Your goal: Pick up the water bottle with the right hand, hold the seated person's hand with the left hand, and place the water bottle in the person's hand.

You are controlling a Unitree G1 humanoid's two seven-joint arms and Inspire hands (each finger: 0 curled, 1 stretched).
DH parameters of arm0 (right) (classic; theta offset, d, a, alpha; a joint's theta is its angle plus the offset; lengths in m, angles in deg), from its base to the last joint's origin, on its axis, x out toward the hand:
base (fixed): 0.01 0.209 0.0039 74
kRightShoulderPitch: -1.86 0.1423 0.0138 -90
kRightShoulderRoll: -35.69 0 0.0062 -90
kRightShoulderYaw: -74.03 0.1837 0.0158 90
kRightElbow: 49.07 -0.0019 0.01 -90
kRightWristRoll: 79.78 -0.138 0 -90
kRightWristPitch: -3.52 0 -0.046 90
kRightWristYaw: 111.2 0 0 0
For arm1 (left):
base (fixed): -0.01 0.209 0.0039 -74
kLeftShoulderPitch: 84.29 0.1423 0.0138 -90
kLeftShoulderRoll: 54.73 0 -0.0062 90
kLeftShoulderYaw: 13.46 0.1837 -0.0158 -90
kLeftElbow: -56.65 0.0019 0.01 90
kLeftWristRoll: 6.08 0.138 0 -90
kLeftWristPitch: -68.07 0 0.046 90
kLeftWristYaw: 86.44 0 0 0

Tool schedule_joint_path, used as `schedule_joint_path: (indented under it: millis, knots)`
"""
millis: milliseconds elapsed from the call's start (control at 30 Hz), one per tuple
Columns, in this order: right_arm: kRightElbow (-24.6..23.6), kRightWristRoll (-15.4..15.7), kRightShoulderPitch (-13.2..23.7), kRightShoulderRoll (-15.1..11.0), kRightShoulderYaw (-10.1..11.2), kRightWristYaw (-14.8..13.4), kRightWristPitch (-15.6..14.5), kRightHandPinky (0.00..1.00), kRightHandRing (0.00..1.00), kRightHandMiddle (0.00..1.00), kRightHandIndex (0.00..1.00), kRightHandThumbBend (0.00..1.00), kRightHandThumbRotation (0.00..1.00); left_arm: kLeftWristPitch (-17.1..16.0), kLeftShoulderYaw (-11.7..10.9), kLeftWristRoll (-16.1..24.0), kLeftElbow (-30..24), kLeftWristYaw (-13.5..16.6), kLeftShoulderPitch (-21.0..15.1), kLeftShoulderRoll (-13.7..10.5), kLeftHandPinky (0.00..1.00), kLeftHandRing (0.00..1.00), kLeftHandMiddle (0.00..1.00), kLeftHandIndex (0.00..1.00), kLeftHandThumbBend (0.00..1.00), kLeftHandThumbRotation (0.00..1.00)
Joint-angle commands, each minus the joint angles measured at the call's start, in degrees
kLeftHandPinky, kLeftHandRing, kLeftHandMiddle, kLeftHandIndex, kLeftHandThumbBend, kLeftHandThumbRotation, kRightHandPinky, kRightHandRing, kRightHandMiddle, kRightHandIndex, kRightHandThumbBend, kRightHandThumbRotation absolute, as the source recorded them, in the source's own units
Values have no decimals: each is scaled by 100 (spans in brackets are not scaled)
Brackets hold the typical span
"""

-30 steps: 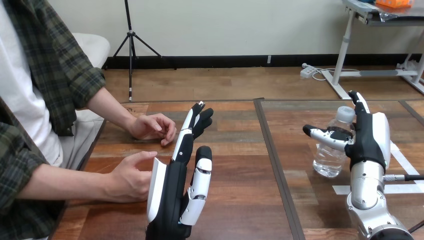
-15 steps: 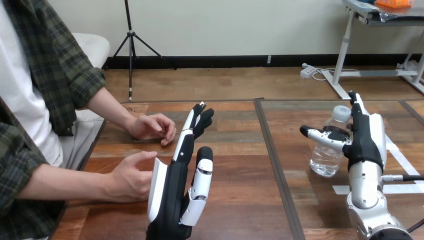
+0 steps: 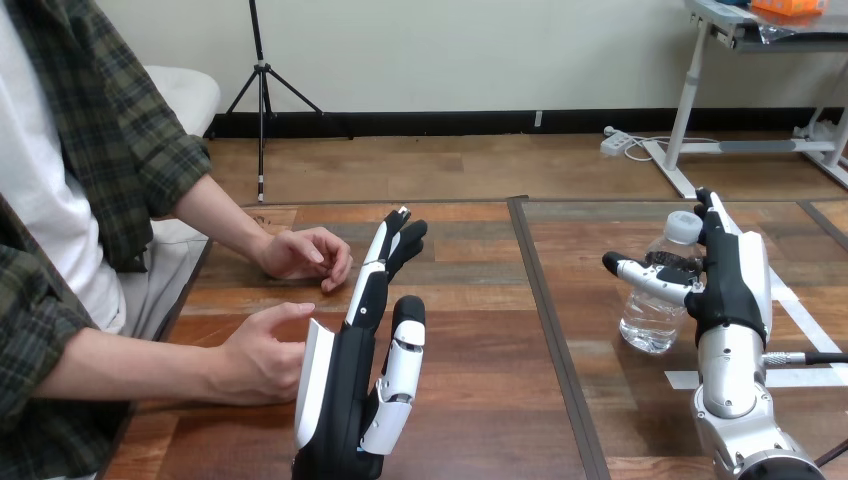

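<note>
Water bottle (image 3: 650,315) stands on the right half of the table (image 3: 480,340), tucked against my right hand (image 3: 735,275). That hand is released and grasps nothing: its fingers (image 3: 722,215) rise straight along the bottle's right side, and the thumb (image 3: 640,275) reaches across its front just below the shoulder.

My left hand (image 3: 350,390) stands on edge near the table's left half, fingers straight and relaxed, its white back turned toward the person's nearer hand (image 3: 258,355). That hand lies just beside it, and I cannot tell whether the two touch. The person's farther hand (image 3: 303,255) rests loosely curled on the wood beyond.

The step in hand, as I judge it, is closing on the bottle. To do it well I would:
- curl the fingers round the body opposite the thumb;
- keep the grip at mid-height, not at the narrow neck;
- squeeze gently and lift straight up.

The bottle is clear, thin-walled plastic under a white cap (image 3: 683,226), rounded and smooth. Water shows in its lower part, so the weight sits low. Such a wall likely dents under a hard pinch and may slip against the hard, glossy finger shells. The table is plank-grained wood, matt, with a dark seam down the middle and strips of white tape (image 3: 800,322) by the bottle.
</note>
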Motion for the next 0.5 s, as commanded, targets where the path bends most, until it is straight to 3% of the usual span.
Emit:
schedule_joint_path:
  millis: [0, 467]
  knots:
    - [-133, 89, 251, -41, -117, 45, -29, 86, 92, 95, 97, 68, 0, -49, -22, -37, -150, -20, -136, -5, 91, 88, 89, 95, 11, 100]
    - [20, 32, 266, 12, -96, 141, -125, 92, 94, 96, 97, 68, 0, -73, -7, -101, -145, -73, -119, -6, 91, 88, 90, 95, 11, 100]
